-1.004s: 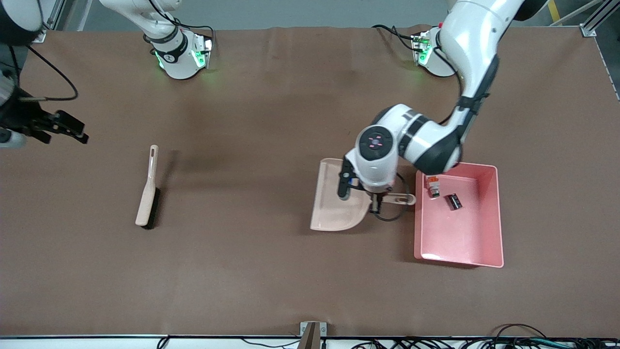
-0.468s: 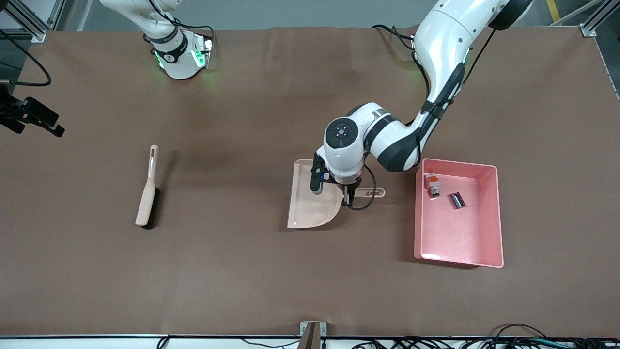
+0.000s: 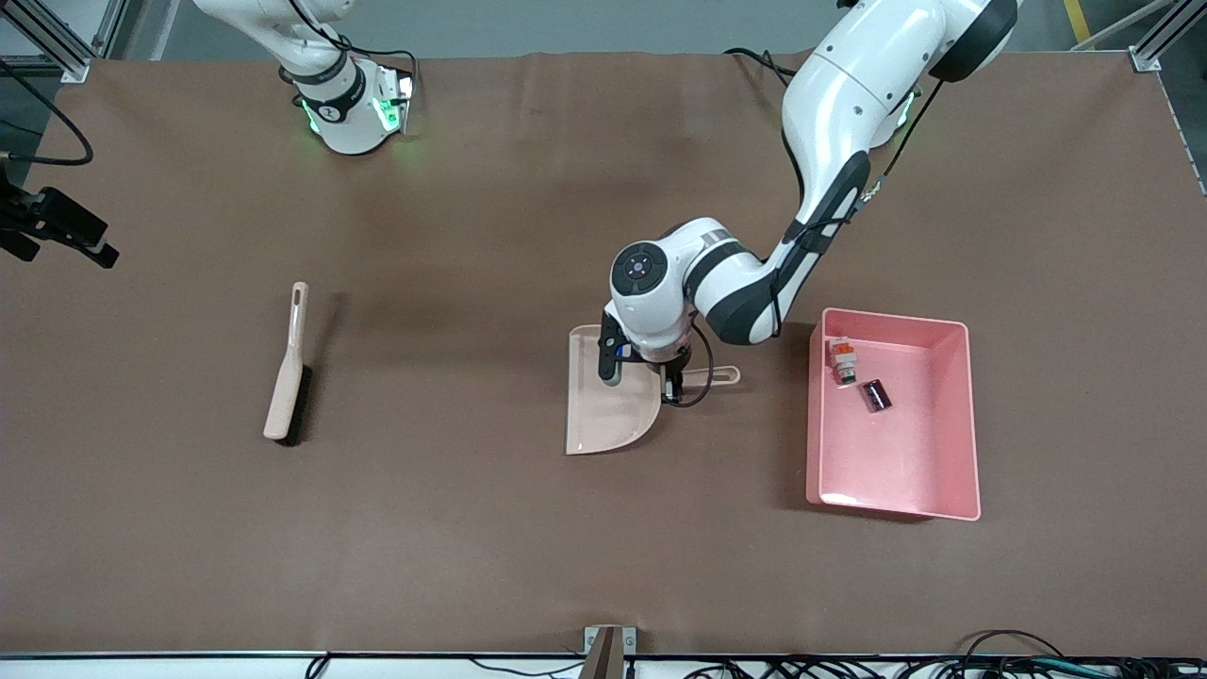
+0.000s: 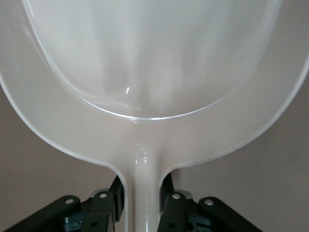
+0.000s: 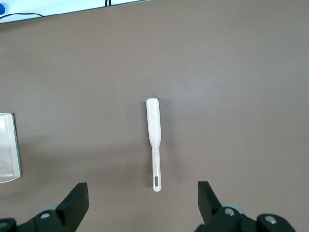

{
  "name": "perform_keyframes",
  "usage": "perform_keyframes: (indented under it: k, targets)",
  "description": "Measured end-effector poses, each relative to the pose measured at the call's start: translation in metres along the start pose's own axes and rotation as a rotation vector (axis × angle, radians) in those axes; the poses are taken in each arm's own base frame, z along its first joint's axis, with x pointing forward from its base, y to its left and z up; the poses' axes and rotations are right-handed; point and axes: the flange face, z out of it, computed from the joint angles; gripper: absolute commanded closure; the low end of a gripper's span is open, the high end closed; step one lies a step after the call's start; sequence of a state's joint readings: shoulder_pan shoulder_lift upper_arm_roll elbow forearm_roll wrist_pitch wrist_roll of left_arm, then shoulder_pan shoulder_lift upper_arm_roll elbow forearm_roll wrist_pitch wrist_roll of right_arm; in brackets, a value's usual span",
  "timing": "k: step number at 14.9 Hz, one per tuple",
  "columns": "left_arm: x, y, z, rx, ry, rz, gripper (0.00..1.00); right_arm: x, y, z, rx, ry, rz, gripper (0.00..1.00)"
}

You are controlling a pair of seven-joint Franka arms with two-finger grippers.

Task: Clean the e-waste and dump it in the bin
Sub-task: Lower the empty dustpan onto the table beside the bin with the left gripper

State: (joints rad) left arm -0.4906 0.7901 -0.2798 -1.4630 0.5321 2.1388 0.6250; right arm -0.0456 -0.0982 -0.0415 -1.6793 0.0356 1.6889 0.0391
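Both e-waste parts (image 3: 856, 375) inside bin (image 3: 955, 421), seemingly.

The tabletop (image 3: 471, 547) lies bare across its whole strip nearest the front camera, and between the brush (image 3: 286, 372) and the dustpan (image 3: 608, 405) a hand could pass freely. The brush lies alone toward the right arm's end, with bare cloth on every side of it. In the middle the left arm reaches down from its base, and its hand (image 3: 671, 385) is clamped on the dustpan's handle, blocking that spot. The bin (image 3: 962, 424) stands near the dustpan, toward the left arm's end, with a narrow lane between them. The right hand (image 3: 57, 226) hangs wide apart at the table's edge, clear of everything.
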Motion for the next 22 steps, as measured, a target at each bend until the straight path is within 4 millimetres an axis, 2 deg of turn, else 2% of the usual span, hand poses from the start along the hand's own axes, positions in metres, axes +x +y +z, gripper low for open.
perform_keyframes:
  k: [3, 8, 11, 15, 17, 22]
  targets:
    - [-0.002, 0.001, 0.004, 0.018, -0.005, 0.016, 0.99, -0.003, 0.000, 0.003, -0.001, -0.031, 0.001, 0.00]
    - [-0.018, 0.004, 0.023, 0.049, -0.015, 0.049, 1.00, -0.003, 0.000, 0.003, -0.003, -0.033, 0.001, 0.00]
    - [-0.038, 0.006, 0.022, 0.043, -0.042, 0.065, 1.00, -0.003, 0.000, 0.003, -0.004, -0.032, 0.001, 0.00]
    - [-0.070, -0.001, 0.011, 0.028, -0.085, 0.079, 0.99, -0.003, 0.000, 0.003, -0.004, -0.032, 0.001, 0.00]
    - [-0.074, 0.001, 0.008, 0.015, -0.109, 0.077, 0.91, -0.003, 0.000, 0.003, -0.005, -0.032, 0.002, 0.00]
    - [-0.072, 0.007, 0.010, 0.005, -0.120, 0.059, 0.90, -0.003, 0.000, 0.003, -0.005, -0.032, 0.002, 0.00]
